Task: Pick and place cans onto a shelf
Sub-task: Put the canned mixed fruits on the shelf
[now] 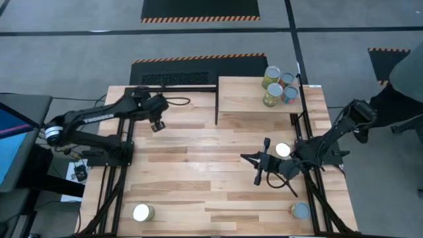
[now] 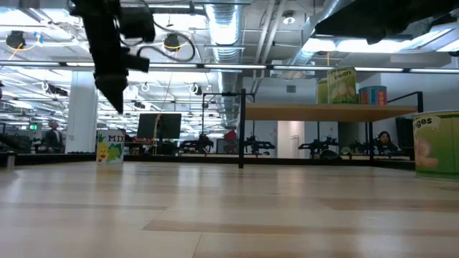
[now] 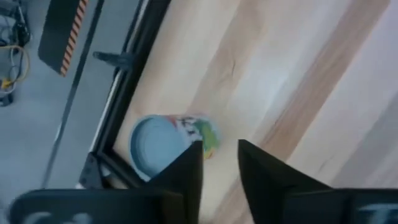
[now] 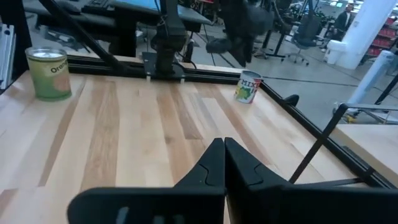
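Several cans (image 1: 276, 86) stand upright on the light-wood shelf (image 1: 241, 99) at the far right; three of them also show in the low view (image 2: 343, 84). A white-labelled can (image 3: 168, 140) stands on the table near its far left edge, and also shows in the low view (image 2: 109, 149). My left gripper (image 3: 221, 162) hangs above it, pointing down, open and empty; the low view (image 2: 115, 100) shows it well clear. My right gripper (image 4: 222, 149) is shut and empty, level above the table and pointing left; it also shows in the high view (image 1: 248, 158). Another can (image 1: 283, 151) stands by the right arm.
A green can (image 1: 142, 212) stands at the near left and shows in the right wrist view (image 4: 48, 73). Another can (image 1: 301, 210) stands at the near right. Black frame rails (image 1: 122, 165) run along the table's sides. Bare planks (image 1: 198, 172) fill the middle.
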